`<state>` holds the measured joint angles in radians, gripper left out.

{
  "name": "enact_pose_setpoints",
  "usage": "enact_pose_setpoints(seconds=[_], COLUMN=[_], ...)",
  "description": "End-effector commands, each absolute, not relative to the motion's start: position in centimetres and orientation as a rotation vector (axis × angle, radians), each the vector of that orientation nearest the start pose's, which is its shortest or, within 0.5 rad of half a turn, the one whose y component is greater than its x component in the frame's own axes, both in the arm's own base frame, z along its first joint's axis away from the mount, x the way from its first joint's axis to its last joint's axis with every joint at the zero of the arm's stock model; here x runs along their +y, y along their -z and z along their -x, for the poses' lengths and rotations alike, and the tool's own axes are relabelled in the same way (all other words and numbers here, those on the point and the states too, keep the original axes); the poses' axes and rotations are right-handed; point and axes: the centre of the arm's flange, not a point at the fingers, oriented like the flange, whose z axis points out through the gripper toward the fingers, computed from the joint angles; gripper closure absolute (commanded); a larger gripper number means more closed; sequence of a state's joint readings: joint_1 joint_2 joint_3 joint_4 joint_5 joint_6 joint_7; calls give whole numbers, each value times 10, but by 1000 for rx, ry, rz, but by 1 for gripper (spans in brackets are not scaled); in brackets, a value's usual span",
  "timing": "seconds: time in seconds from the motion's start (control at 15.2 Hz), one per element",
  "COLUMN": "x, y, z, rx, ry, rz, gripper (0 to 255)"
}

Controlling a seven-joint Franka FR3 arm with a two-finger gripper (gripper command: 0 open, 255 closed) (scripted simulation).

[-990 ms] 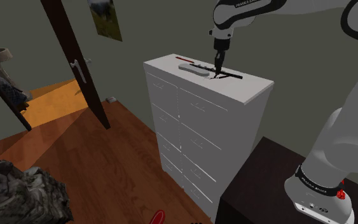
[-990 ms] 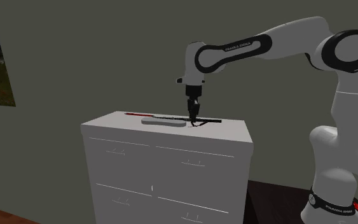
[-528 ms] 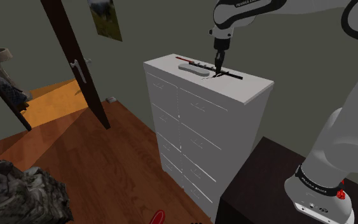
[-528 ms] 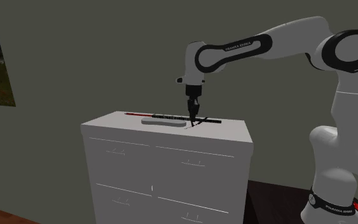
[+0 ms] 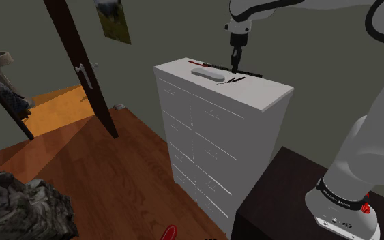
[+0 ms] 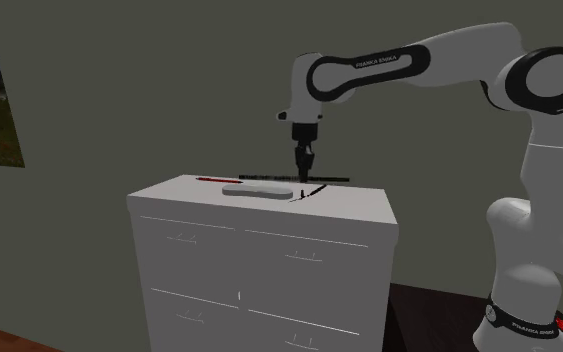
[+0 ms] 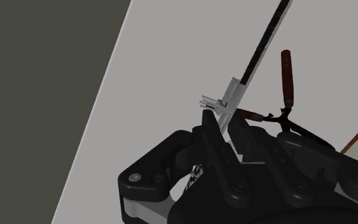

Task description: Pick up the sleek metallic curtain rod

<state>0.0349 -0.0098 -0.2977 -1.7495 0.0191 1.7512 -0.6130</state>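
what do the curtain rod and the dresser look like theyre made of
The curtain rod looks dark, almost black, with a fine speckled surface and no shine, so metal does not plainly show. Its pale grey bracket could be metal or plastic. The dresser is plain matte white with flat drawer fronts and slim handles. It may be painted wood or laminate, but no grain shows.
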Motion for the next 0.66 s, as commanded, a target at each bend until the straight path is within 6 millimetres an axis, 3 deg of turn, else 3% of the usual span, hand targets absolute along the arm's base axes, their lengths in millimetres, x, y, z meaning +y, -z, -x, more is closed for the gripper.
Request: enact_pose_setpoints(seconds=[0.0, 0.46, 0.59], x=[-144, -144, -144], y=[-571, -608, -609], z=[-541, -541, -541], rx=[-539, -539, -539], ry=[29, 29, 29], rz=[3079, 3079, 3079], gripper=[255, 255, 255])
